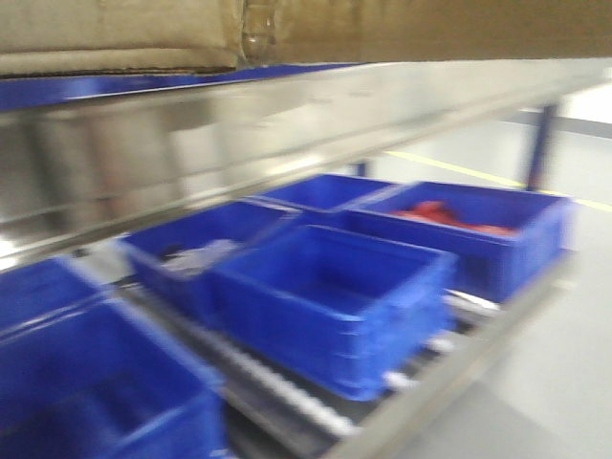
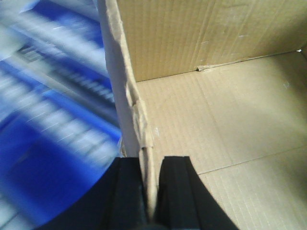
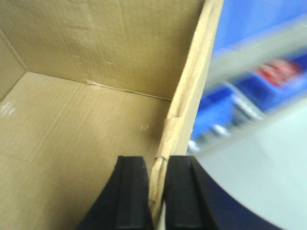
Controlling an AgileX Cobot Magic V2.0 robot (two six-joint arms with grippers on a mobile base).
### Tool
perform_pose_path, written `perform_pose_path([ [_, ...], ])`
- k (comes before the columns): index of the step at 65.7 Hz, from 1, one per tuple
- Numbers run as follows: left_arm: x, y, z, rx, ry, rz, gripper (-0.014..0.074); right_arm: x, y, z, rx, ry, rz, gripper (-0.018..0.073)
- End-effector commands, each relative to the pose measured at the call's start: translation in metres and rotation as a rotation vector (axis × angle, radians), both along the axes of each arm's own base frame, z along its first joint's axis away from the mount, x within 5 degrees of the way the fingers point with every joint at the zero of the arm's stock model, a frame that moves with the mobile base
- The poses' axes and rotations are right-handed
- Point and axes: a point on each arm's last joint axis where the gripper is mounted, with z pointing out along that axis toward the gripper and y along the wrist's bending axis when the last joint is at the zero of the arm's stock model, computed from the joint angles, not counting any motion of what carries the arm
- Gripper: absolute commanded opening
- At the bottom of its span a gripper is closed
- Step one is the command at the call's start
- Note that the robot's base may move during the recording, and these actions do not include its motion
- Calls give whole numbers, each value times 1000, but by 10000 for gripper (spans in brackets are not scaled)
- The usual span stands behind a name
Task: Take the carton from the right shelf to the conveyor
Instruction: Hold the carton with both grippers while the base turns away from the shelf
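Pinching describes both sets of jaws. The left gripper (image 2: 152, 165) has one black finger inside and one outside the left wall of the large, open-topped, tan-brown corrugated cardboard carton (image 2: 216, 120), pressed onto the board. The right gripper (image 3: 156, 165) clamps the opposite wall the same way, right at a creased, taped patch of the rim.

From the front camera the carton's underside (image 1: 115, 33) sits along the top edge of the right shelf, just above its wide brushed-steel front rail (image 1: 287, 124). It hangs clear of that level. Blue plastic bins (image 1: 325, 306) fill the tier below, with pale grey floor (image 1: 535, 363) beyond; the conveyor is not in view.

The step in hand looks like turning away from the shelf to carry the carton to the conveyor. To do it well, I would keep it clear of the rail. Both arms should travel in step at a fixed spacing (thin board bows or tears if the walls are pulled apart). It should be carried level and slowly, since the grip on the right sits on a weakened rim.
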Motion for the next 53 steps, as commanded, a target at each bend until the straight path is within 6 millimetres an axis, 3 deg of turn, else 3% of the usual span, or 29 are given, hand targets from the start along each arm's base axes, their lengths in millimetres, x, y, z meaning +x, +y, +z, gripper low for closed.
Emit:
perform_pose_path([
  [1, -5, -5, 8, -50, -44, -40, -13, -1, 0, 7, 23, -64, 20, -71],
  [53, -5, -4, 8, -48, -45, -39, -13, -1, 0, 7, 23, -64, 20, -71],
])
